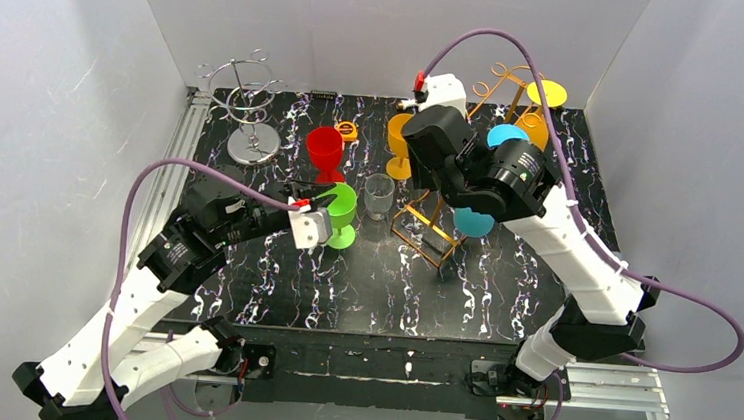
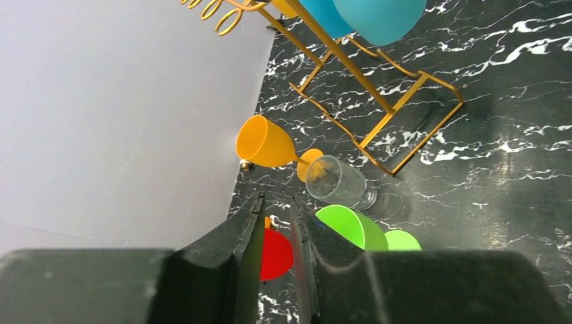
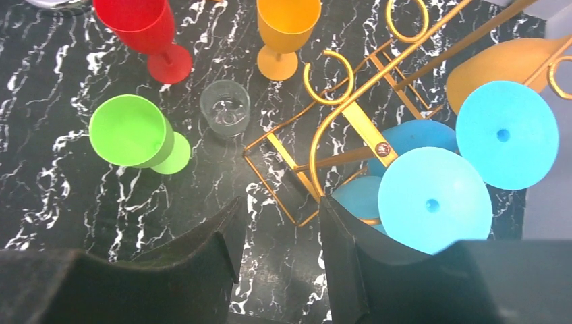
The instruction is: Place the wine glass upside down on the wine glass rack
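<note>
Presently the left claw [image 2: 278, 206] gapes narrowly, the right claw [image 3: 282, 209] wider, both empty.

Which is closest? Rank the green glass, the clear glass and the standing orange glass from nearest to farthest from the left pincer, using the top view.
1. Green glass: right beside the left pincer.
2. Clear glass: just to the right of the green one.
3. Orange glass: farther back, near the right arm's wrist.
</note>
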Tool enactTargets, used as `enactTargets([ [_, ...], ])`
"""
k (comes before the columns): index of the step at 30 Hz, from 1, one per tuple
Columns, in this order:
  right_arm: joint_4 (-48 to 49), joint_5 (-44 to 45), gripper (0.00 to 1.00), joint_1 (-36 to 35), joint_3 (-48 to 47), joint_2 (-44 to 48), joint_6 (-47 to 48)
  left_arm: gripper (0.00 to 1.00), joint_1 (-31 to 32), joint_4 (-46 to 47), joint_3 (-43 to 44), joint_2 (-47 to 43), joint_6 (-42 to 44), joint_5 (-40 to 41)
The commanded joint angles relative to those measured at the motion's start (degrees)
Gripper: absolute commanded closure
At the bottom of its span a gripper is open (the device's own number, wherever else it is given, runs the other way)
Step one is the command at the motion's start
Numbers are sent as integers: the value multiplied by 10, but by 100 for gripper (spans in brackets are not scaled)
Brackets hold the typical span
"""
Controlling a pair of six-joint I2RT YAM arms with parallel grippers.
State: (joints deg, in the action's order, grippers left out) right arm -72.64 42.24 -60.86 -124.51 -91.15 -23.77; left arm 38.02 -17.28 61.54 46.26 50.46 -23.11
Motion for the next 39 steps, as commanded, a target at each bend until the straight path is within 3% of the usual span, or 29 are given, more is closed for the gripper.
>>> enactTargets([
  [1, 1, 47, 47, -1, 11, 6, 7, 75, -3, -16, 0, -13, -24, -10],
  [4, 5, 56, 48, 1, 15, 4, 19, 58, -2, -21, 6, -14, -24, -9],
  [16, 36, 7, 72, 53, 115, 55, 55, 45, -3, -17, 11, -17, -33, -16],
  [31, -22, -29, 99, 57, 60, 34, 119, 43, -2, 12, -12, -43, -55, -17],
  [39, -79, -23, 99, 57, 9, 14, 126, 42, -2, 23, -21, -57, -90, -19],
])
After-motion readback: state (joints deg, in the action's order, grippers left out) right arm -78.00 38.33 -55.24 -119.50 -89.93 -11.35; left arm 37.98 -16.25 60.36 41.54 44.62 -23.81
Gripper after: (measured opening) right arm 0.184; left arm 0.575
